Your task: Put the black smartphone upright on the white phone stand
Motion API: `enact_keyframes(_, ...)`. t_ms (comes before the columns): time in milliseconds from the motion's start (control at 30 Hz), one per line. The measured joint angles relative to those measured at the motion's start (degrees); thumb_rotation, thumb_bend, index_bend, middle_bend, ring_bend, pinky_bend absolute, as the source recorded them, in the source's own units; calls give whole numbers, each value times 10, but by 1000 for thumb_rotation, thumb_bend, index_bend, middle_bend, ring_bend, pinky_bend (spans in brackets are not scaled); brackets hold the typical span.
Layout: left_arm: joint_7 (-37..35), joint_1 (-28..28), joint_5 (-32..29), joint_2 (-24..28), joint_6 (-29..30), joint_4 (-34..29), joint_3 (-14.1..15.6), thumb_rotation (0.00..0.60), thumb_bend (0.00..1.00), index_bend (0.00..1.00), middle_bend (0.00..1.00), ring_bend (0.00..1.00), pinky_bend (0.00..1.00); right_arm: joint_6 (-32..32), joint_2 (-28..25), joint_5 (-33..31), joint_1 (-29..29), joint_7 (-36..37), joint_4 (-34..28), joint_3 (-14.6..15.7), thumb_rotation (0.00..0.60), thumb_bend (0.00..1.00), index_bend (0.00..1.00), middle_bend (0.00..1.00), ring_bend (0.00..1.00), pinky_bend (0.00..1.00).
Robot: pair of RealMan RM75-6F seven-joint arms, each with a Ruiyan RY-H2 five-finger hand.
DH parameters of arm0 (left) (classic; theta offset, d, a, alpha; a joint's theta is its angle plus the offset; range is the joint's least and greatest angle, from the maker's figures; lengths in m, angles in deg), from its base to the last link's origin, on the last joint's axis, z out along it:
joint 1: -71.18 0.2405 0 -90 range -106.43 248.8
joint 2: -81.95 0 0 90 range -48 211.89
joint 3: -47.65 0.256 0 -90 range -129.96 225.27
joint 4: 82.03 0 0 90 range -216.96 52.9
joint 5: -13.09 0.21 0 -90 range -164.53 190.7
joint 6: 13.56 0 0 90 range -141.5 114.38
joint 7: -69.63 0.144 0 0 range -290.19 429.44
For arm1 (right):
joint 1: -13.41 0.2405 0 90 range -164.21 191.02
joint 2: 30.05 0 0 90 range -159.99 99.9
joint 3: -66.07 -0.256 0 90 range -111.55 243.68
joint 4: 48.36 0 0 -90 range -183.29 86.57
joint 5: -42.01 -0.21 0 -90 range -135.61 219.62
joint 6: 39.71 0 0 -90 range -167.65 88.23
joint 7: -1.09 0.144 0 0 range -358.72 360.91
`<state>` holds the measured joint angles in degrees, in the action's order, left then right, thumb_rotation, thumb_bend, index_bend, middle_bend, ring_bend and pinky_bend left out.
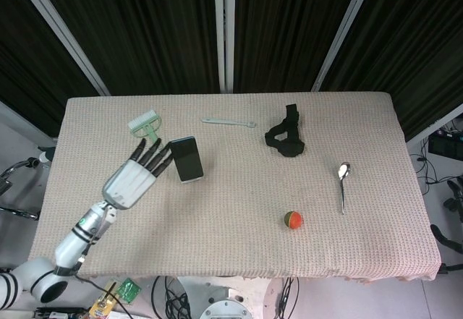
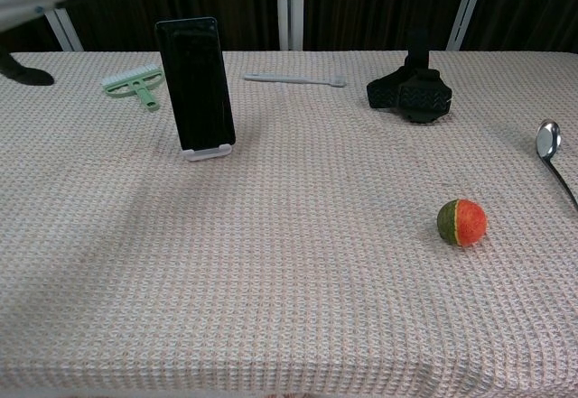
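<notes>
On the bench (image 2: 298, 281), the black glass smartphone (image 2: 195, 82) stands upright in the white plastic phone stand (image 2: 207, 152). Left robot hand (image 1: 136, 174) hovers beside it, fingers spread, empty.

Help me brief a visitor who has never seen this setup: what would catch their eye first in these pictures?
The black smartphone standing upright on the white phone stand, left of the table's middle, draws the eye first. Next comes the left hand, hovering just left of the phone with its fingers spread and holding nothing. The small red and green ball sits alone toward the near right.
</notes>
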<state>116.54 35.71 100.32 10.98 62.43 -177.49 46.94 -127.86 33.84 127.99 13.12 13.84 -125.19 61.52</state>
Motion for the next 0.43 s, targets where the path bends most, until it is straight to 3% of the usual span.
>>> enact_keyframes(267,-261,182,-33,23,128,-11,47,579,36,0,0,26,190,-3,31,26,13,-12,16,9,600,153,0,0,0,0)
enact_keyframes(433,-345,256,-37,21,158,36,81,592,35,0,0,26,190,8,35,29,21,-18,12,12,600,154,0,0,0,0)
